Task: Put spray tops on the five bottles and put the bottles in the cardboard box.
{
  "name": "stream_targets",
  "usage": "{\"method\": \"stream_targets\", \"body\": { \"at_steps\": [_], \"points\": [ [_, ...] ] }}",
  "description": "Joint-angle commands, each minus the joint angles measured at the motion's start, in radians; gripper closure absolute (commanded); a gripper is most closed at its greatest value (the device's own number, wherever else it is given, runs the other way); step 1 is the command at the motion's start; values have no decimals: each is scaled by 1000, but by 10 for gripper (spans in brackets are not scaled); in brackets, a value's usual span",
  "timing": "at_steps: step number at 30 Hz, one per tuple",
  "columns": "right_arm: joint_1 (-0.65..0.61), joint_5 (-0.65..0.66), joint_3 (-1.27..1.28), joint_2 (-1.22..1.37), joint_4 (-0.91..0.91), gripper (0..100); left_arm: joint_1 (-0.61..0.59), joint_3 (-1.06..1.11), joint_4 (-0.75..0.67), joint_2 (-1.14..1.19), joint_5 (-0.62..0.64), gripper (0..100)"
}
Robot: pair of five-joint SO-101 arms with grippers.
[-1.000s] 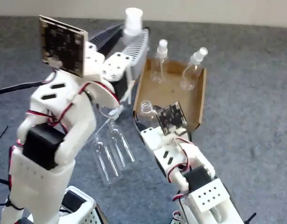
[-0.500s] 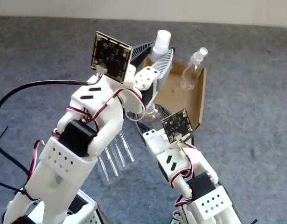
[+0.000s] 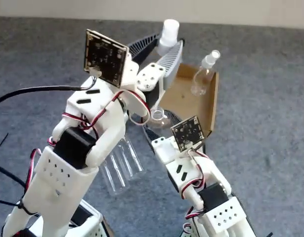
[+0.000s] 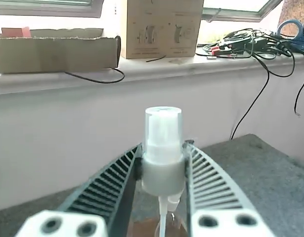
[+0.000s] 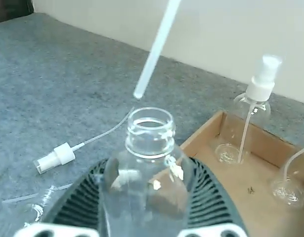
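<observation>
Above the grey carpet-like worktop (image 3: 260,148), the left gripper (image 4: 163,157) is clenched on a white plastic spray top (image 4: 163,129), its ribbed black fingers (image 4: 109,180) pressing the collar from both sides. The top stands upright. Its thin white dip tube (image 5: 154,49) hangs at a slant, the tip just above the mouth of a clear round plastic bottle (image 5: 149,148) and not inside it. That bottle has no top and stands upright in the right gripper (image 5: 149,185), which grasps its body between dark ribbed fingers. Just beside this pair lies the shallow brown cardboard box (image 3: 189,101). In the right wrist view a capped clear bottle (image 5: 250,123) stands inside it, with a second bottle (image 5: 289,185) just beside, cut off at the frame edge. Next to the left arm, clear uncapped bottles (image 3: 119,165) lie on the worktop. A loose white spray top (image 5: 55,157) lies on its side on the carpet, apart from the box.
</observation>
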Motion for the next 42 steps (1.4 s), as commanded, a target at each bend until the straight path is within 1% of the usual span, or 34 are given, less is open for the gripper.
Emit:
{"method": "stream_targets", "body": {
  "at_steps": [1, 7, 13, 18, 21, 23, 26, 29, 33, 35, 38, 42],
  "points": [
    [-4, -11, -2, -16, -25, 995, -2, -42, -23, -8, 5, 958],
    [-4, -11, -2, -16, -25, 995, -2, 62, -29, -10, 3, 958],
    [-4, -11, -2, -16, -25, 995, -2, 120, -31, -16, 3, 958],
    [2, -17, -2, -16, -28, 995, -1, 174, -5, -27, 8, 958],
    [2, -18, -7, -16, -30, 995, -1, 213, 91, -87, 9, 956],
    [2, -18, -7, -16, -31, 995, -1, 252, 123, -142, 8, 954],
    [2, -21, -7, -16, -31, 995, -8, 352, 129, -213, 5, 954],
    [2, -63, -7, -16, -30, 995, -1, 450, 129, -263, 5, 954],
    [2, -66, -7, -16, -28, 995, -1, 503, 129, -289, 5, 954],
    [2, -66, -7, -16, -27, 995, -1, 506, 133, -292, 5, 925],
    [2, -61, -5, -16, -27, 995, -1, 479, 133, -294, 5, 834],
    [2, -61, -4, -16, -27, 995, -5, 381, 184, -294, 5, 822]
  ]
}}
